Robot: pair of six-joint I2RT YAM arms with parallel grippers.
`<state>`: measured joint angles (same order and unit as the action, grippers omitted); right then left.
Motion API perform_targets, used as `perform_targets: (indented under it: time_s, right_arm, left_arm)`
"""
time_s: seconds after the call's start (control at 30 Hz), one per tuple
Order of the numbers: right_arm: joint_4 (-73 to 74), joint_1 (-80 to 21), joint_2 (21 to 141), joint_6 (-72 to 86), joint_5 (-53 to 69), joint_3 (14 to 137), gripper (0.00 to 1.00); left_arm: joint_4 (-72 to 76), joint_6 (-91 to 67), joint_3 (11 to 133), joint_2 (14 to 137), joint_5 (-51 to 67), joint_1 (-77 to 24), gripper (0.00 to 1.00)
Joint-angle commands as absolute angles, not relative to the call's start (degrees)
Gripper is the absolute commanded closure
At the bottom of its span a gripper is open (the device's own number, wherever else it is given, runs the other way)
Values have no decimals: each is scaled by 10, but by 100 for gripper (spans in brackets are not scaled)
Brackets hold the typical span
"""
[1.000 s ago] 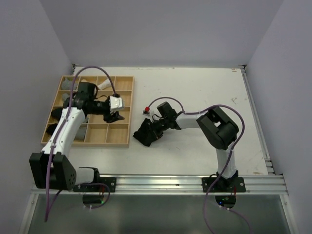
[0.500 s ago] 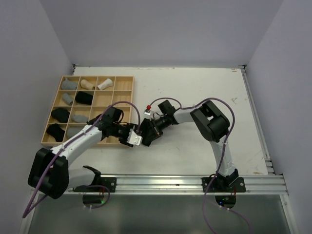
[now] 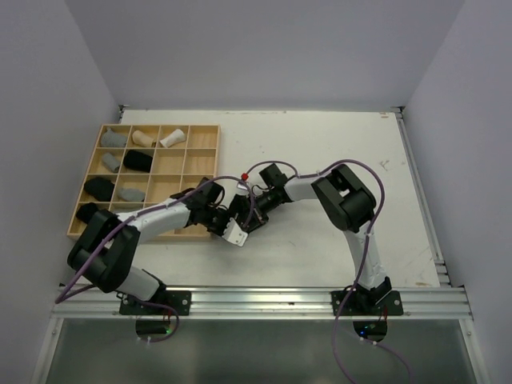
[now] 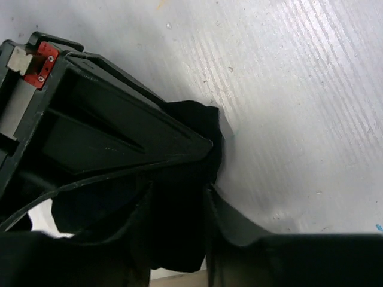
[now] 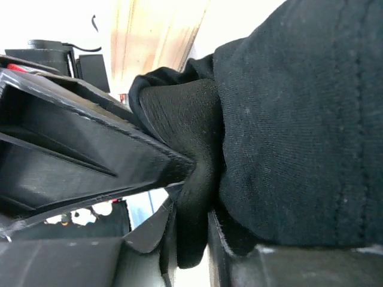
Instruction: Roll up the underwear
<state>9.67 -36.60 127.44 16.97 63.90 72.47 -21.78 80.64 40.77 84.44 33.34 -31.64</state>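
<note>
A black underwear (image 3: 241, 211) lies bunched on the white table right of the wooden grid tray (image 3: 205, 131). Both grippers meet on it. My left gripper (image 3: 238, 223) is closing on a fold of the black cloth (image 4: 179, 206); in the left wrist view (image 4: 176, 236) the cloth fills the gap between its fingers. My right gripper (image 3: 250, 210) is shut on another fold of it (image 5: 194, 179), with the bulk of the cloth (image 5: 299, 119) to the right. Each wrist view shows the other gripper's black finger touching the cloth.
The tray holds several rolled garments: grey (image 3: 114, 138), beige (image 3: 143, 138), white (image 3: 170, 140), black (image 3: 138, 160) and more below. Its right cells are bare wood. The white table (image 3: 344, 144) stretches right and back; grey walls enclose it.
My left arm has swung from over the tray across to the black underwear and is closing on it beside the right gripper. The right gripper shifted slightly left, holding the cloth.
</note>
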Motion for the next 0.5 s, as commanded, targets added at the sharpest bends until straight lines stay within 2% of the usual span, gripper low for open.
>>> perform_targets:
  time_s: [0.0,0.07,0.13,0.17,0.23,0.27,0.47]
  right_arm:
    - [185,-356,1299,138,435,687,74]
    - [187,-345,1260,145,415,681,61]
    - [183,-324,1225,162,393,677,57]
    - [178,-316,1209,170,387,672,49]
    - [171,-294,1152,193,373,669,42]
    - [167,-287,1131,199,366,667,33]
    - [148,-265,978,202,272,651,31]
  left_arm:
    - [-272,810,420,888,284,-322,69]
    - [-320,807,438,908,284,-323,87]
    - [-348,802,445,918,286,-322,93]
    - [-357,802,449,925,290,-322,97]
    - [-382,803,453,939,296,-322,100]
    - [-390,802,460,945,301,-322,100]
    - [-483,797,532,1004,342,-322,100]
